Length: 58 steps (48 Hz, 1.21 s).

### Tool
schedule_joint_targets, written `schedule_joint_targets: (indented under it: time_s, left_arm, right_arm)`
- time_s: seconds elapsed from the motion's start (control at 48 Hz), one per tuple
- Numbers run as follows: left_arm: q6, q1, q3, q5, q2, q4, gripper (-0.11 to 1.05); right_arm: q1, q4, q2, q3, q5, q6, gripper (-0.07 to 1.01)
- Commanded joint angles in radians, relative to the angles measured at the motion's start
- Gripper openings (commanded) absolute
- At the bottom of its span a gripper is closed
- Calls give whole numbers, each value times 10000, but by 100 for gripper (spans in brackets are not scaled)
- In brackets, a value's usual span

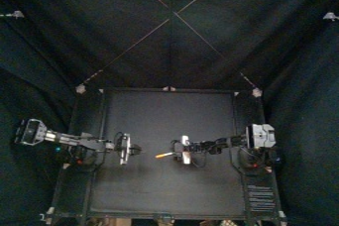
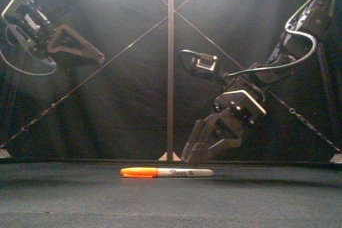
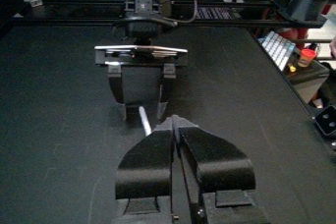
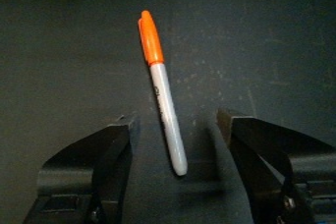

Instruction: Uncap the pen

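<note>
Released right pincer [image 4: 176,122] straddles pen [image 4: 159,90]; lower squarely onto barrel [image 4: 165,120]; left pincer [image 3: 178,126], part open and empty, must open wider for cap [image 4: 148,33].

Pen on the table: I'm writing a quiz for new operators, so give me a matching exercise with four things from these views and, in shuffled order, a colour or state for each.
Things:
1. pen cap
2. pen barrel
3. left gripper
4. right gripper

Colours or states:
A. open, jaws on either side of the barrel
B. orange
C. part open, holding nothing
D. pale, with dark print along it

Pairs: 1-B; 2-D; 3-C; 4-A
</note>
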Motion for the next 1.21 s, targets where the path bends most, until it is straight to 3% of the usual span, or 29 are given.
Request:
schedule_joint_targets:
  time_s: [0.021,0.188,0.479,0.542,0.625,0.75,0.917,1.104,1.208]
  left_arm:
    - [0,-15,-138,-77,15,-31,42]
    - [0,-15,-138,-92,15,-31,43]
    - [0,-15,-276,-77,169,-138,46]
    - [0,-15,-414,-77,337,-261,51]
    - [61,-15,-675,-77,675,-368,59]
    - [77,0,-1120,0,1411,-368,76]
    - [61,199,-1687,61,2623,-368,96]
    - [61,245,-2194,199,3559,-368,100]
    - [46,383,-2424,491,3881,-368,100]
  right_arm:
    - [15,61,-138,-92,-31,15,93]
    - [46,184,-46,-15,-31,15,86]
    - [46,199,107,-31,138,46,55]
    - [46,184,-92,-46,215,46,55]
    - [0,184,-506,-92,291,46,55]
    - [-46,184,-1273,-123,414,46,55]
    - [-46,199,-1933,-77,445,46,55]
    - [-61,199,-2240,0,445,46,55]
    - [-61,199,-2255,15,445,46,55]
